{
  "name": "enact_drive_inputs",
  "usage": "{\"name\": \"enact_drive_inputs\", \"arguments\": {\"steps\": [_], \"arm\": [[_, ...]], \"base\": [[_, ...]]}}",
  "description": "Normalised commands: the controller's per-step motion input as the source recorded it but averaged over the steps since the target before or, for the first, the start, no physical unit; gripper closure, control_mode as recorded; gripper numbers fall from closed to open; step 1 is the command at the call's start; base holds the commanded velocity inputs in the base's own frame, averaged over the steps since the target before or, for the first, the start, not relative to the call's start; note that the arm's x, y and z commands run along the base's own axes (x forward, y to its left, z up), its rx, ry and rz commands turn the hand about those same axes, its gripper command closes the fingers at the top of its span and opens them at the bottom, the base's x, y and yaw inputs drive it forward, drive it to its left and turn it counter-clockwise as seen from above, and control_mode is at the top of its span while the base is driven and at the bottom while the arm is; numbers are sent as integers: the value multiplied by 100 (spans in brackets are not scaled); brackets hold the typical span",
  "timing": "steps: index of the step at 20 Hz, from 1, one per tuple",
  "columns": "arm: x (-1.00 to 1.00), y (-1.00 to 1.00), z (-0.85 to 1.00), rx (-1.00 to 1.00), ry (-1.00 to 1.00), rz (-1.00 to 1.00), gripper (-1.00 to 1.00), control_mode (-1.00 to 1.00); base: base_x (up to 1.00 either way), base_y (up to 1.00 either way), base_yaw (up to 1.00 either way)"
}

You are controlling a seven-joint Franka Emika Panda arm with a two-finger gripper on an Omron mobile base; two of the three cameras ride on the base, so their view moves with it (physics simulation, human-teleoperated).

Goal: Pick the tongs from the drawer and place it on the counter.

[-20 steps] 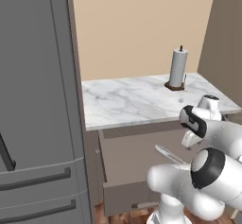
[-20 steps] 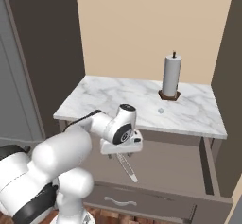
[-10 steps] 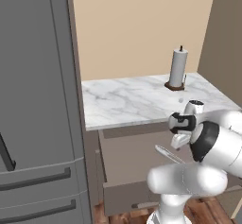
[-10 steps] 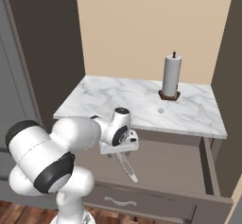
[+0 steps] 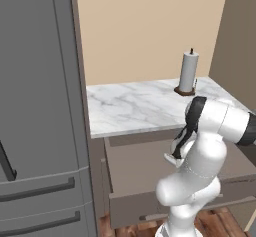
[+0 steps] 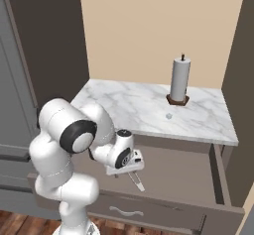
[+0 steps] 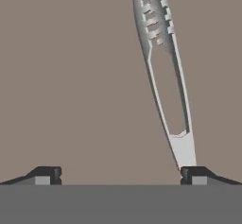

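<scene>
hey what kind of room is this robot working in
It looks like a home kitchen, a rendered one. A white marble counter sits on brown cabinets beside a tall dark grey fridge, an upright paper-towel roll stands on the counter, and metal tongs lie in the open drawer below.

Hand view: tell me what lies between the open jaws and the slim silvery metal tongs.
Nothing. In the hand view only bare brown drawer floor separates the gripper from the slim silvery metal tongs, whose hinged end nearly meets one fingertip.
</scene>
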Motion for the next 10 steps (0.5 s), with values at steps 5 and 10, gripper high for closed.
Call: {"name": "enact_drive_inputs", "arguments": {"steps": [5,10], "arm": [[35,-6,-56,-1,0,1,-100,-100],[41,-24,-10,0,-3,2,-100,-100]], "base": [[0,0,0],[0,0,0]]}}
